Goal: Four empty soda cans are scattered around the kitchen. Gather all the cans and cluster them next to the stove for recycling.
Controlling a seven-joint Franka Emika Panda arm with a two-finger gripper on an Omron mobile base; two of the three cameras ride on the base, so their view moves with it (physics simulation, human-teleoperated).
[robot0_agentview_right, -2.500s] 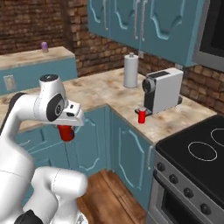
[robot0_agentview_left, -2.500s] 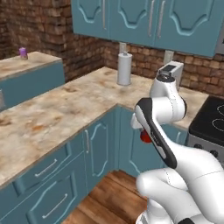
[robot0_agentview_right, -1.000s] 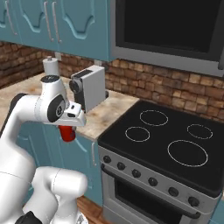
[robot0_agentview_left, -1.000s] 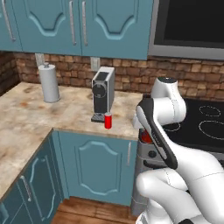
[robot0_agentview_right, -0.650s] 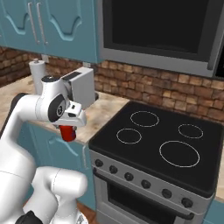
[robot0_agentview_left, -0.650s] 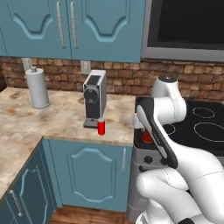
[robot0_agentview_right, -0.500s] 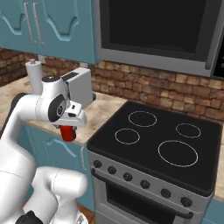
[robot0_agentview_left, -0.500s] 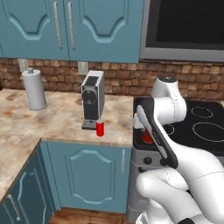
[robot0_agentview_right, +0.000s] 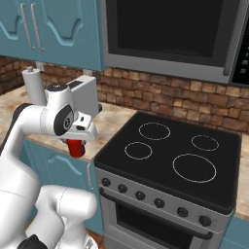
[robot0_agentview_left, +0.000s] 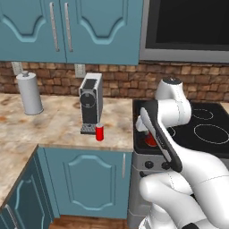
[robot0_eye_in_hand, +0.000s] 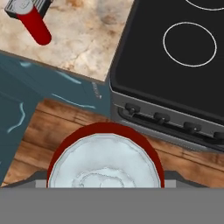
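Nearest the base, the hand (robot0_agentview_right: 76,142) grips a red can (robot0_agentview_right: 74,147) above the floor in front of the counter and stove (robot0_agentview_right: 170,160), one red can (robot0_agentview_left: 99,132) already stands by the coffee machine (robot0_agentview_left: 91,103), and others remain to gather.

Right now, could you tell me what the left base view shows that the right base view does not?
Left base view: a standing red can on the counter in front of the coffee machine, plus a wall socket.
Right base view: the stove with all four ring burners, and the oven door handle; the end effector closed on a held red can.
Shared: the coffee machine, paper-towel roll, stove, and held red can.
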